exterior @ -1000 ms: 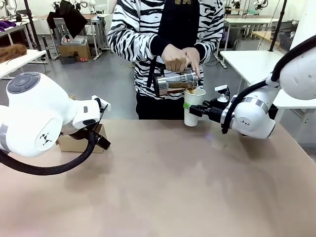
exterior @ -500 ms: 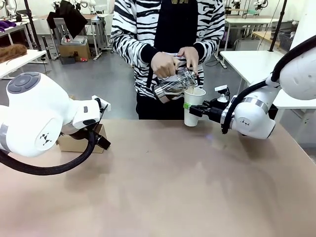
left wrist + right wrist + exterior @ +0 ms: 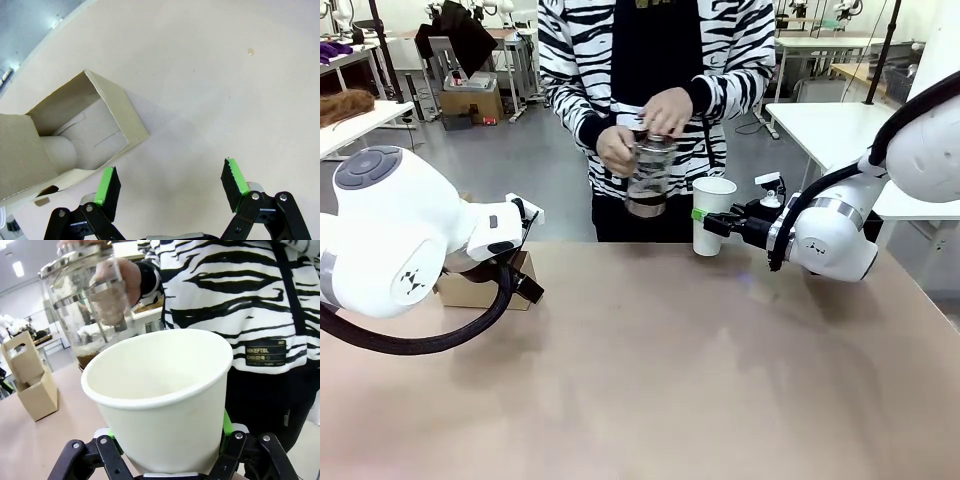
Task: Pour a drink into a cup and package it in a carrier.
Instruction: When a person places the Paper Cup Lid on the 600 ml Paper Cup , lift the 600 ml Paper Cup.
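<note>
At the table (image 3: 670, 380), right gripper (image 3: 706, 222) clamps cup (image 3: 714, 203); left gripper (image 3: 170, 186) gapes wide.

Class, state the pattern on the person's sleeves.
Black-and-white zebra stripes; the sleeve shows best in the front view.

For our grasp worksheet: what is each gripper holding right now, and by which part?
The right gripper is shut on the cup, clamping its side wall below the rim. The left gripper is open and holds nothing.
</note>
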{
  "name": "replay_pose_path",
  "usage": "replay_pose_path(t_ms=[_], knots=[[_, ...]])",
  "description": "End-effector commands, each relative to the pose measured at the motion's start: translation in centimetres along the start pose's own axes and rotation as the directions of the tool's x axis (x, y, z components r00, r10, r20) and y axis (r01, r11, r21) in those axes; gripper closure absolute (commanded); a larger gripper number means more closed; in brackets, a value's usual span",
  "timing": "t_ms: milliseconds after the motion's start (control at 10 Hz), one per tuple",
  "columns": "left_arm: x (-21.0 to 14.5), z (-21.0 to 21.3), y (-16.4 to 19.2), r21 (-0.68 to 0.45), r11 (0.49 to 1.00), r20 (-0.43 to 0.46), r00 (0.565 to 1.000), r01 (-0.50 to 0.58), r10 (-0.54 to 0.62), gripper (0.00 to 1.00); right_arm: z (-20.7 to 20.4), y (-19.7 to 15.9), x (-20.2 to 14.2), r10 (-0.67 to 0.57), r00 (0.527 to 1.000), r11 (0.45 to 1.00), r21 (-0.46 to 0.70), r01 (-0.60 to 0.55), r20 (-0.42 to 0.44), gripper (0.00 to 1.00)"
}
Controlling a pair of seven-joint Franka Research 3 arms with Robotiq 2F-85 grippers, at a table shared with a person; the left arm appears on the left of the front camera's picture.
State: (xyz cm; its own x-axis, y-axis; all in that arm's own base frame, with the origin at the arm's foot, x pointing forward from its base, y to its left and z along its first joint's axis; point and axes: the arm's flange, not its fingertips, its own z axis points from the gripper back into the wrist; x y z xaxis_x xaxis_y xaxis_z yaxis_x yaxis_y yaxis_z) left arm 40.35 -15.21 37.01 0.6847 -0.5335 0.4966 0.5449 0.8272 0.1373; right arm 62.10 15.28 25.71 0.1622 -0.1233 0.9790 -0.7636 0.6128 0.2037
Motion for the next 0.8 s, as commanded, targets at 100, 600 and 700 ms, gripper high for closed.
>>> replay_pose_path(t_ms=[100, 600, 700], knots=[[-0.01, 0.05, 0.03, -0.002, 1.0, 0.002, 1.0, -0.001, 0.001, 0.0, -0.18, 0.18, 0.26, -0.003, 1.0, 1.0, -0.005, 0.003, 0.003, 0.2], [-0.01, 0.05, 0.03, -0.002, 1.0, 0.002, 1.0, -0.001, 0.001, 0.0, -0.18, 0.18, 0.26, -0.003, 1.0, 1.0, -0.005, 0.003, 0.003, 0.2], [-0.01, 0.05, 0.03, -0.002, 1.0, 0.002, 1.0, -0.001, 0.001, 0.0, -0.18, 0.18, 0.26, -0.003, 1.0, 1.0, -0.005, 0.003, 0.003, 0.2]])
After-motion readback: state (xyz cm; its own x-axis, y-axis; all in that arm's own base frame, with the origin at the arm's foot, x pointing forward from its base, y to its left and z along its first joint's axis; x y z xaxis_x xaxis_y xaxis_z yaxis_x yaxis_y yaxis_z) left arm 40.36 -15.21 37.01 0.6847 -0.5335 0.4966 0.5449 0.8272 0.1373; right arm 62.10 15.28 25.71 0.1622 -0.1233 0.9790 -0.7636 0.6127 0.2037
